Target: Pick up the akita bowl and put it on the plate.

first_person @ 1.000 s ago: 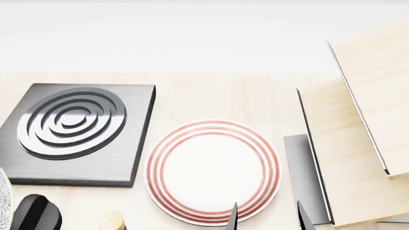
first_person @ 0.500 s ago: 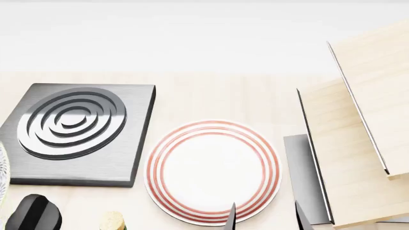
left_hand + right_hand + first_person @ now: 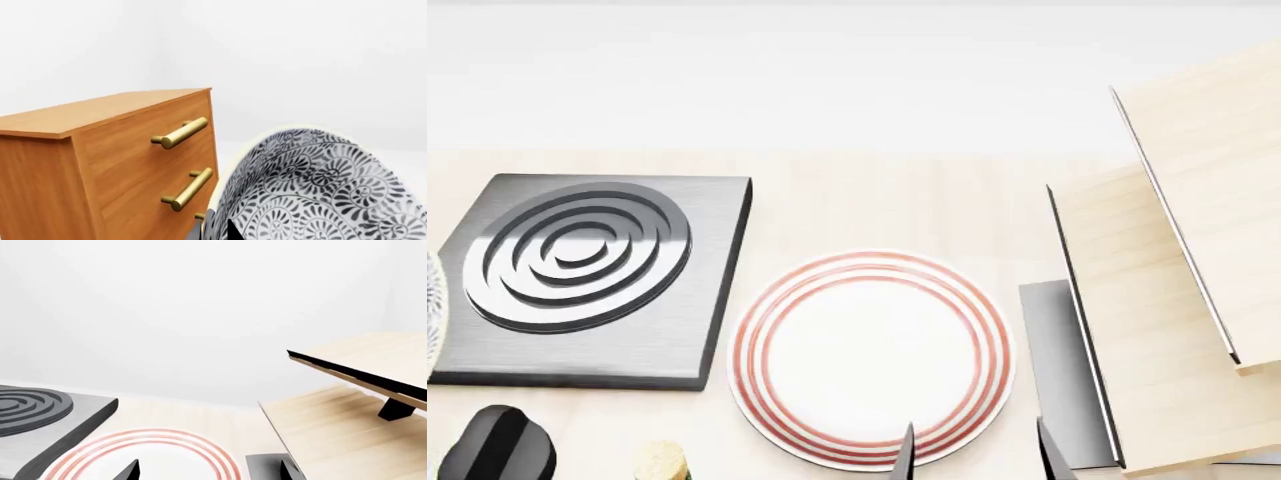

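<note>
The akita bowl (image 3: 313, 185), white with a dense grey-black flower pattern, fills the lower part of the left wrist view, tilted on its side. My left gripper (image 3: 217, 231) is shut on its rim, with one dark finger (image 3: 233, 233) inside the bowl. In the head view only a sliver of the bowl (image 3: 431, 310) shows at the far left edge. The plate (image 3: 870, 358), white with thin red rings, lies flat on the table's middle. My right gripper (image 3: 978, 458) stands open over the plate's near right edge (image 3: 200, 450), with nothing between its fingertips (image 3: 130, 471).
A square grey stove burner (image 3: 581, 270) lies left of the plate. Pale wooden boards (image 3: 1174, 300) and a grey slab (image 3: 1065, 370) stand at the right. A cork top (image 3: 661, 462) and a black rounded shape (image 3: 494, 445) sit at the near left. A wooden drawer chest (image 3: 120, 150) stands beyond the bowl.
The bowl's sliver at the head view's left edge has risen from the lower corner to beside the burner. My right fingertips have shifted slightly left.
</note>
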